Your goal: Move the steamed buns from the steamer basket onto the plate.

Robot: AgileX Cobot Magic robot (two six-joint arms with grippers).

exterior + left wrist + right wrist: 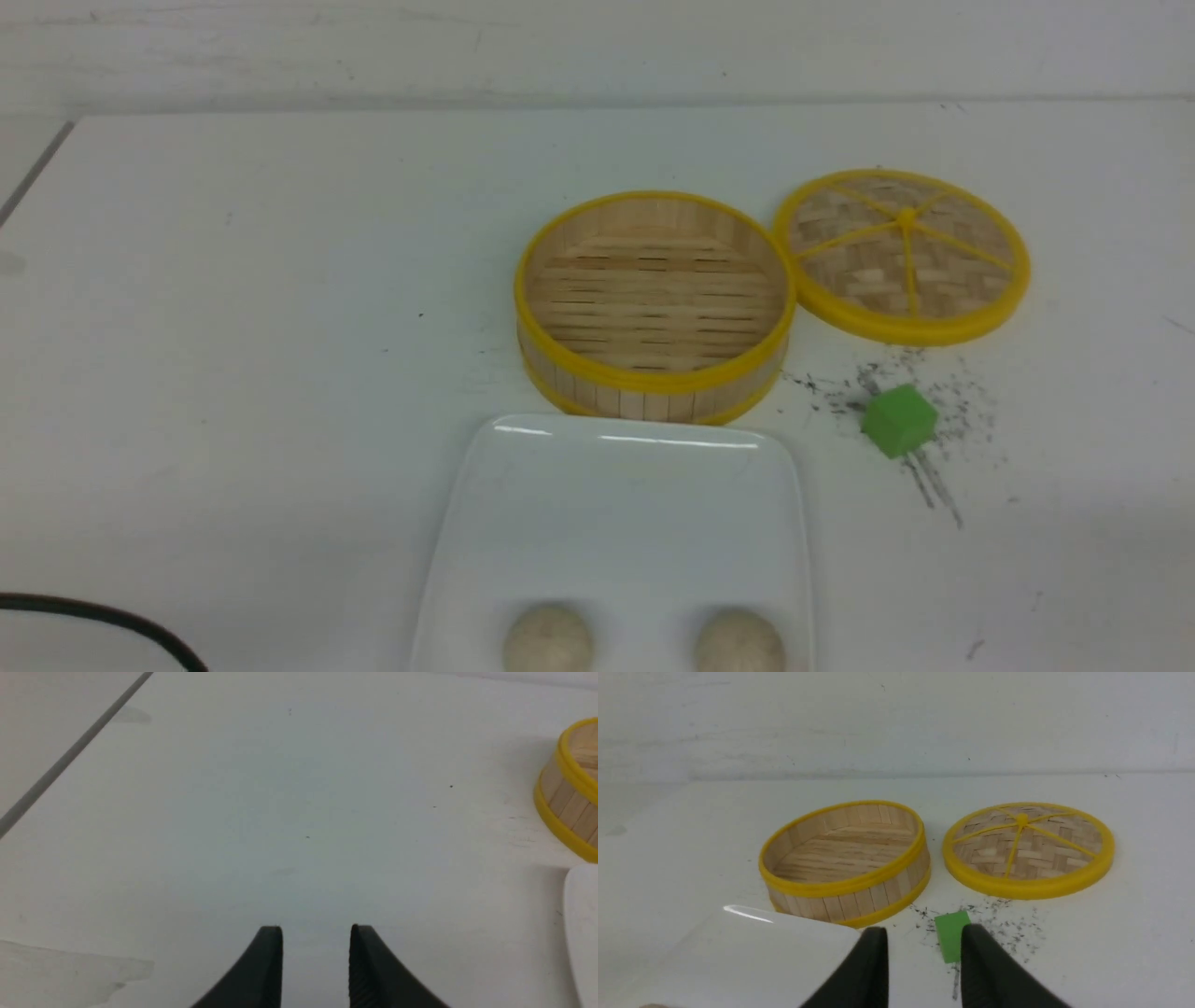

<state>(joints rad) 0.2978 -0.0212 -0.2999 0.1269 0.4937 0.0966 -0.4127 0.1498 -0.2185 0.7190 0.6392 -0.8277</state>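
Ok, 2 matte cream buns [548, 639] on wht plate [616, 485].

Two steamed buns [548, 640], side by side at the bottom centre of the front view; one plate [616, 504] beneath them; one steamer basket [653, 378] at centre; one woven lid [904, 254] at centre right; one green cube [899, 420] below the lid; one black cable [112, 618] in the lower left corner; two grippers, the left gripper [316, 931] and the right gripper [924, 931], each showing two black fingers [266, 970] in its wrist view.
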